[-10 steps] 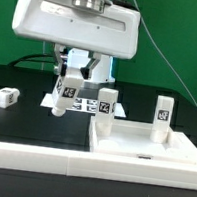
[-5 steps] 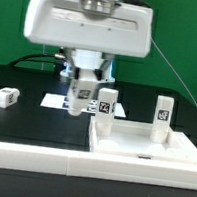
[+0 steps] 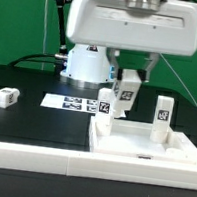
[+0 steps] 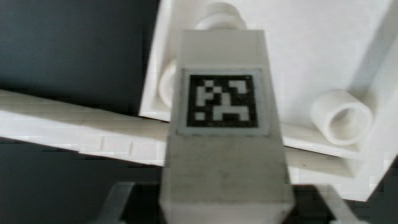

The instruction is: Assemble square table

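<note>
The gripper [image 3: 130, 81] is clamped on a tilted leg [image 3: 125, 96] above the square top [image 3: 145, 151], seemingly just beside one upright leg [image 3: 106, 104], with a second upright leg [image 3: 163, 110] toward the exterior view's right and a loose leg [image 3: 5, 97] lying well apart.

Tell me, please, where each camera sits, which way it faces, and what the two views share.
Exterior view: off the arm, low and just above the table, facing across the square top toward the green backdrop; it shows the arm's white housing and the gripper from outside.
Wrist view: on the wrist, looking down past the fingers onto the square top; only parts of the fingers show.
Shared: the tagged leg clamped in the gripper, and the square top beneath it.
</note>
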